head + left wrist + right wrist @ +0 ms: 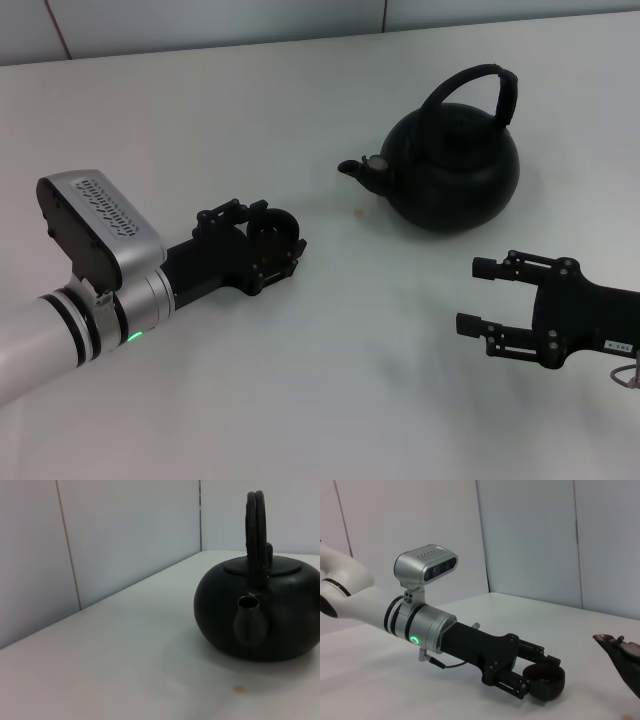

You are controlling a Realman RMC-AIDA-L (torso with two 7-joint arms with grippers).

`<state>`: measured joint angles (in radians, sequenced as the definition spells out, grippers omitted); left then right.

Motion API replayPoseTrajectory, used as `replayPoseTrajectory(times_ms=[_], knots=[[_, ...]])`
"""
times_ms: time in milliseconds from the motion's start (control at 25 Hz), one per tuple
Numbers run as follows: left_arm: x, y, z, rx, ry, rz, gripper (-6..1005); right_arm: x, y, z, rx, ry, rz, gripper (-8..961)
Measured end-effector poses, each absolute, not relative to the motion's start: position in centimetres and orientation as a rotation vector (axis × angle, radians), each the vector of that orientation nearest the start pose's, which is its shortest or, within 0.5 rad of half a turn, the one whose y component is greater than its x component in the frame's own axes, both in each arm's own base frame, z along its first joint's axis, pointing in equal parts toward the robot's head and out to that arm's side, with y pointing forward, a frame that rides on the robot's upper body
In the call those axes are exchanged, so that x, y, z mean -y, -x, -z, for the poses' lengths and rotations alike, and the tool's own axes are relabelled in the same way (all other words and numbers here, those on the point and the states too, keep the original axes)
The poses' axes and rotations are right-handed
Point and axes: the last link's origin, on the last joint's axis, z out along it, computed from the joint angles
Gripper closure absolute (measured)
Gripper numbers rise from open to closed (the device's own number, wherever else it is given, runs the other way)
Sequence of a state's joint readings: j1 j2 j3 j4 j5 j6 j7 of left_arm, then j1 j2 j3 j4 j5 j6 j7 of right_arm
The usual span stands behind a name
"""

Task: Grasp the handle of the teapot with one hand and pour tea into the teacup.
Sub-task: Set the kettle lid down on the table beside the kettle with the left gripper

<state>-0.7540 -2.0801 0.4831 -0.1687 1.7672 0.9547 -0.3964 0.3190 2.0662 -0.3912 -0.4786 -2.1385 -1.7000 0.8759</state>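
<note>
While my left end effector (272, 245) clenched the teacup (268, 232), the teapot (452, 170) stood apart.
My right end effector (478, 296) was released, ready for the handle (478, 85).

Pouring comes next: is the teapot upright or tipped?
Upright: the teapot sits flat on the table, handle arching overhead.
</note>
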Motion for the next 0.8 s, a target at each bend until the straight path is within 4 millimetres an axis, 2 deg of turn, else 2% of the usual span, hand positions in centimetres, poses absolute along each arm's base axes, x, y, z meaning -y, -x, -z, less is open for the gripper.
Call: replayPoseTrajectory(times_ms=[800], knots=[[-33.46, 25.70, 12.48, 0.349, 2.501, 0.494, 147, -23.62, -33.57, 0.29, -0.464, 2.596, -0.755, 232]])
